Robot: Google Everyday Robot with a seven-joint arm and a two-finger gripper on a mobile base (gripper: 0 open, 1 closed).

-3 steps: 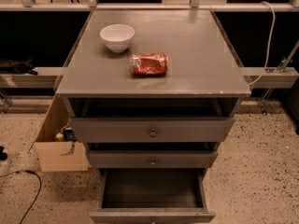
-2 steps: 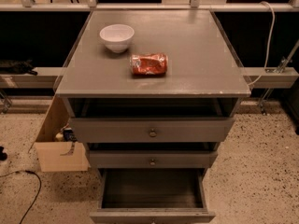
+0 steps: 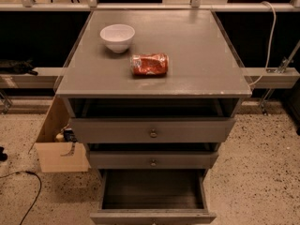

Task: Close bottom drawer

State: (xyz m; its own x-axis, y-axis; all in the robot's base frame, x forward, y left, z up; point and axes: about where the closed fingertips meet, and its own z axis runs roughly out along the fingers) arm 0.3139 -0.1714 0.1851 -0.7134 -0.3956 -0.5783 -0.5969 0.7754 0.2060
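Observation:
The bottom drawer [image 3: 153, 191] of the grey cabinet [image 3: 187, 60] is pulled far out, showing its empty dark grey inside; its front sits at the bottom edge of the camera view. The middle drawer [image 3: 153, 160] and the taller top drawer [image 3: 153, 131] above it are each pulled out a little, each with a small round knob. The gripper is not in view.
A white bowl [image 3: 117, 37] and a red drink can [image 3: 149, 64] lie on the cabinet top. An open cardboard box [image 3: 57, 144] stands on the speckled floor at the cabinet's left, with a black cable [image 3: 28, 196] near it. Metal rails run behind.

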